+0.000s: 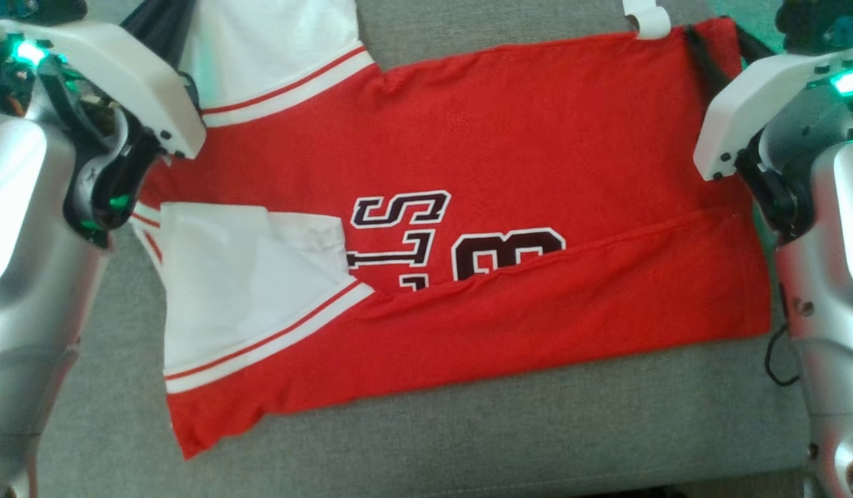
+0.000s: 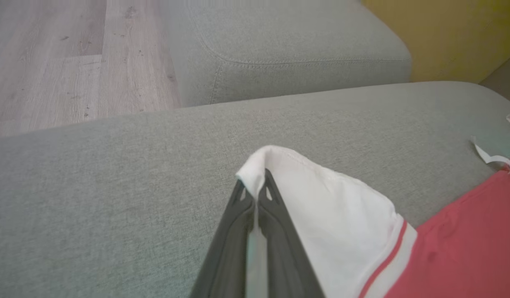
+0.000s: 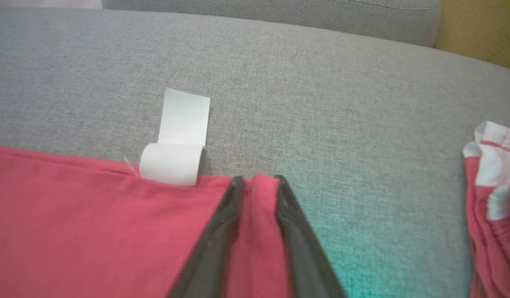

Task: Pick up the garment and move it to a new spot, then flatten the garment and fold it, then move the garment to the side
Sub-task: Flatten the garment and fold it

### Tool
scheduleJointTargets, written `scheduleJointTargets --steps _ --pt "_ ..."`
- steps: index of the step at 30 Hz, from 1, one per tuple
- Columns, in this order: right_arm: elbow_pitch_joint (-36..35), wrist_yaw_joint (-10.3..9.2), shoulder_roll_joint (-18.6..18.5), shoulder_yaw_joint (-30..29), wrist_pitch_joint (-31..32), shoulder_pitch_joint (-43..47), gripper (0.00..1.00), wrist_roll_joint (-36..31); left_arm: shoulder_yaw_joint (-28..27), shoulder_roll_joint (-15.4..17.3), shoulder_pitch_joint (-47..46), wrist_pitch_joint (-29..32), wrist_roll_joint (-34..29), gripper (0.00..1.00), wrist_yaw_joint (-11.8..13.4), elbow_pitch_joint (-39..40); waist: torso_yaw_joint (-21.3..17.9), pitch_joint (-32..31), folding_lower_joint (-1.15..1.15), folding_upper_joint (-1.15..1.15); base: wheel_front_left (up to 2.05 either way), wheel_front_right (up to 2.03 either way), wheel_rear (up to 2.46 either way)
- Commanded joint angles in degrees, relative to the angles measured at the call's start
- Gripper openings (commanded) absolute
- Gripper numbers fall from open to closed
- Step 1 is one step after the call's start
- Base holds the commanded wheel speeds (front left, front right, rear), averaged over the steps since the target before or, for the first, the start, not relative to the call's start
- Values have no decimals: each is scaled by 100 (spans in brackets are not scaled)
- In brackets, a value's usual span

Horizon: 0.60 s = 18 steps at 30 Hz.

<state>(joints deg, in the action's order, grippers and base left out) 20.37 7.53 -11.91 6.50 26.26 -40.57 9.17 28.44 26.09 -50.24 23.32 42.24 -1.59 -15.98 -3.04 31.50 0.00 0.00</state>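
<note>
Left end effector (image 2: 255,188), angled low, pinches the garment (image 2: 341,215) sleeve.

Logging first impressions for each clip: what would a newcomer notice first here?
A red jersey with white sleeves and dark lettering lies spread across the grey sofa cushion, centre of the head view. At its left end, the left gripper is pinched shut on the white sleeve edge; at the right end, the right gripper straddles a ridge of red hem beside a curled white tag.
</note>
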Motion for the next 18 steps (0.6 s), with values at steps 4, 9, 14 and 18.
scheduleJointTargets --steps 4,9,14,18 --pt "-63 -4 -55 -12 -126 -164 0 53 -202 181 -84 -130 46 0 2 354 91 -109 0 0 0 0 0" --pt "12 -4 -17 -96 -463 -191 0 -16 -227 185 81 -322 61 0 1 495 122 -290 0 0 0 0 0" --pt "12 -4 27 -166 -846 26 0 -23 -266 163 506 -639 161 0 -39 764 166 -567 0 0 0 0 0" --pt "-106 -4 48 -294 -1159 413 0 -101 -312 204 1062 -1068 137 0 -4 1095 221 -839 0 0 0 0 0"
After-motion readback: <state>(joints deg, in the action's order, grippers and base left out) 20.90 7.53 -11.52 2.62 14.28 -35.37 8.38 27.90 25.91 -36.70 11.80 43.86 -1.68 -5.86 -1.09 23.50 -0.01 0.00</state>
